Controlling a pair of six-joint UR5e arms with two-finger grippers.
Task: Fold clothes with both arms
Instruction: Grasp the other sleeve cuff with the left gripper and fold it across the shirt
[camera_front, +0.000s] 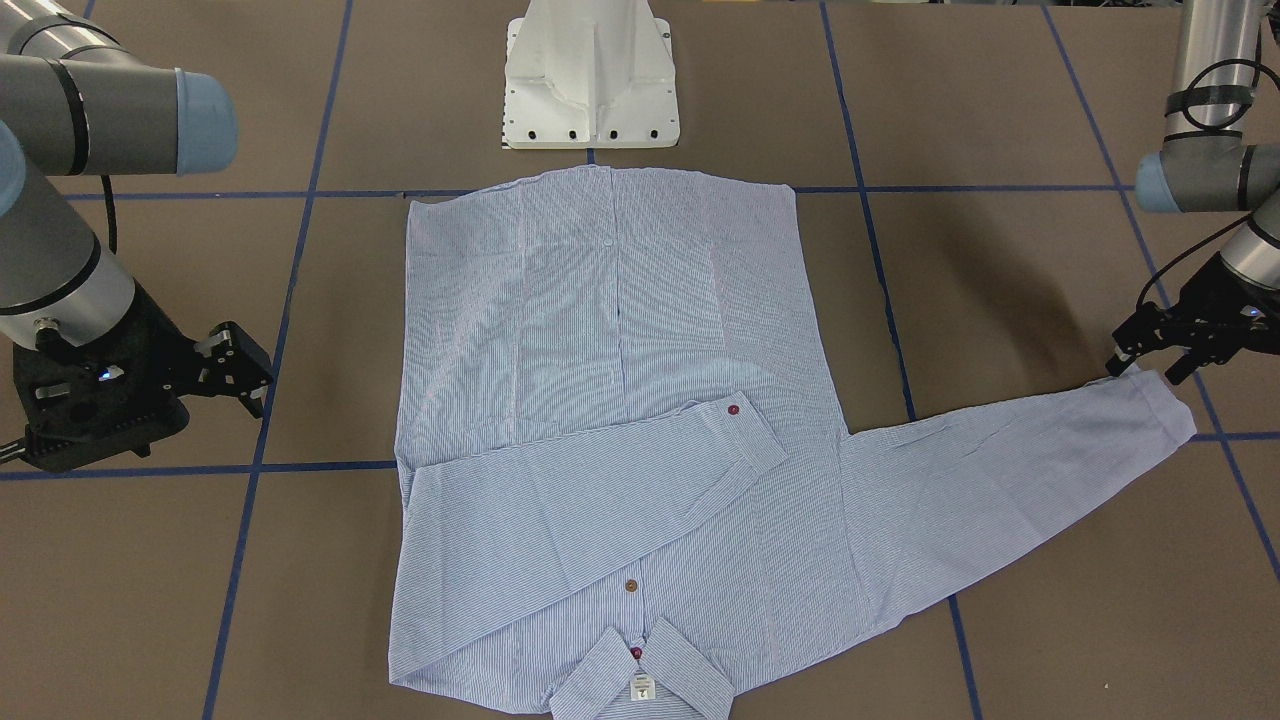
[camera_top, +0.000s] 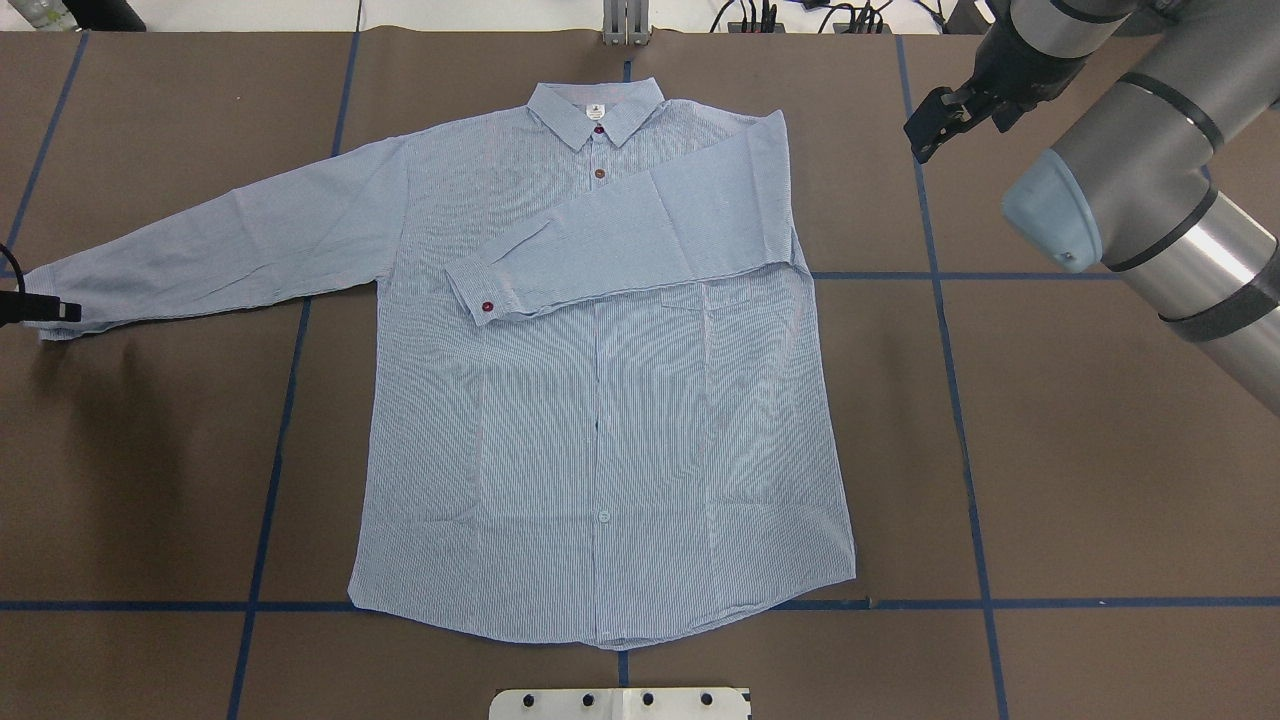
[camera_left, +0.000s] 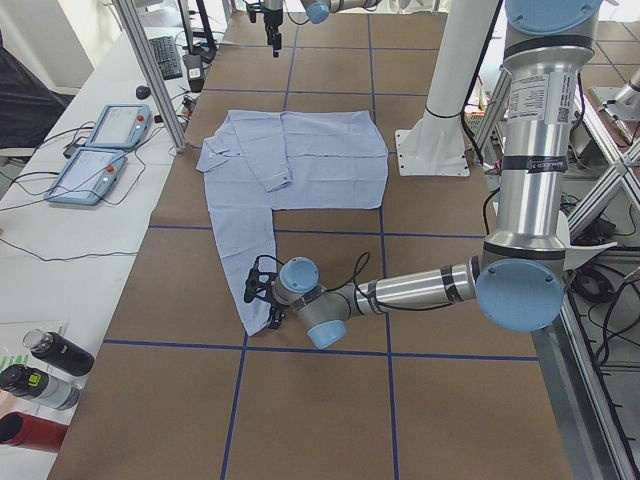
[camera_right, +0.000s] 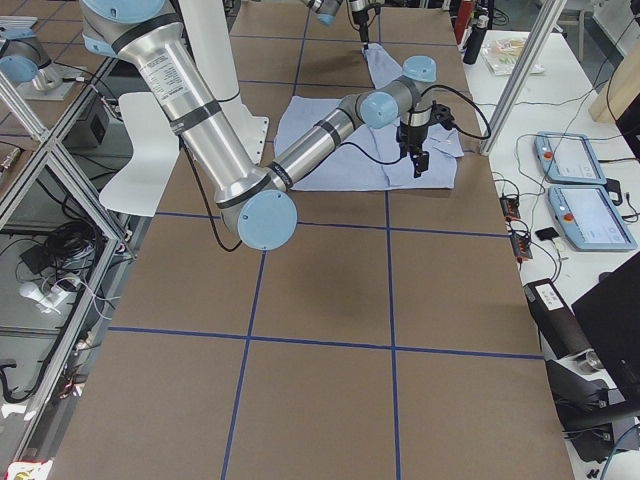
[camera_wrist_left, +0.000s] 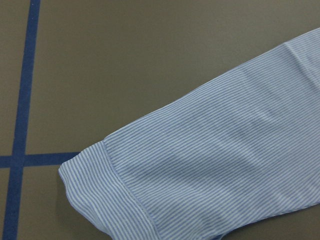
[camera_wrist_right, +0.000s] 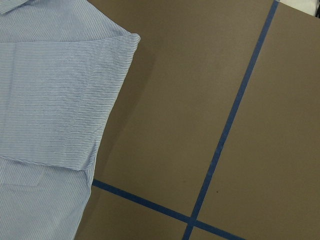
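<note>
Overhead exterior view had the shirt (camera_top: 600, 400) lying flat and front-up in the middle of the table (camera_top: 1000, 450), with its collar (camera_top: 595, 105) on the far side from the robot's base and its hem on the near side. One sleeve (camera_top: 620, 240) lay folded across the chest. The other sleeve (camera_top: 220, 250) ran straight out toward the robot's left, its long axis pointing from the shoulder to the left gripper (camera_front: 1143, 368). That gripper sat low at the very end of the sleeve, just beside the cuff (camera_wrist_left: 110, 200). Its fingers looked spread and held nothing, since the cuff lay flat and loose under the wrist camera. The right gripper (camera_front: 255, 380), also spread and empty, hung over bare table off the shirt's opposite side, well apart from the outstretched sleeve. The left arm was plainly the nearer one. The next fold probably called for it to pinch the cuff and carry it back along the sleeve's line, across the chest.
</note>
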